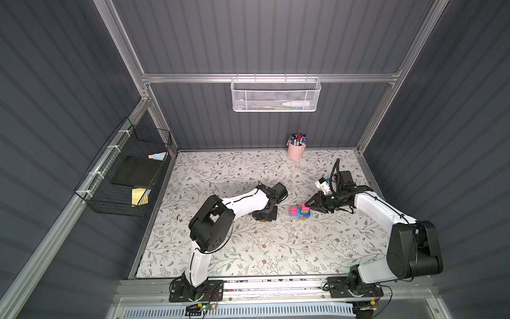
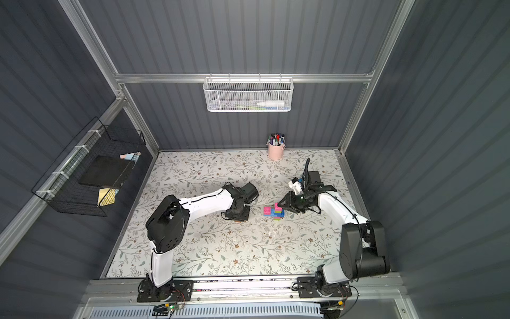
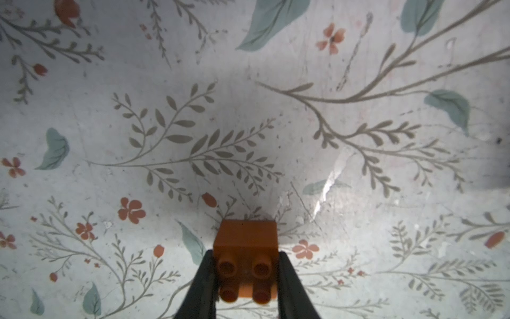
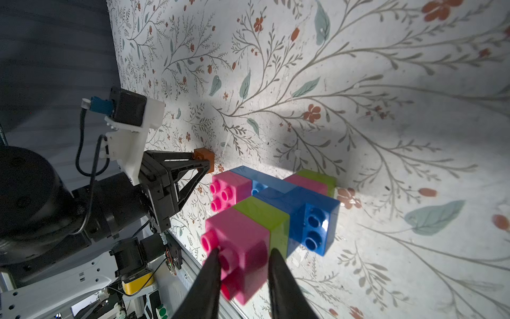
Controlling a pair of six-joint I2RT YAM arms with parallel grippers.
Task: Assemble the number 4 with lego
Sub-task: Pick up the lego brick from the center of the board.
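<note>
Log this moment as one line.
left tool closed on orange brick | right tool closed on pink brick of lego cluster

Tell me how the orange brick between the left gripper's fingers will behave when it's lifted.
The orange brick looks like hard moulded plastic, so it is probably stiff and light. Its side walls look flat and smooth where the fingers of the left gripper meet them, so it may slip or twist under a loose grip. Being square, it should not roll.
</note>
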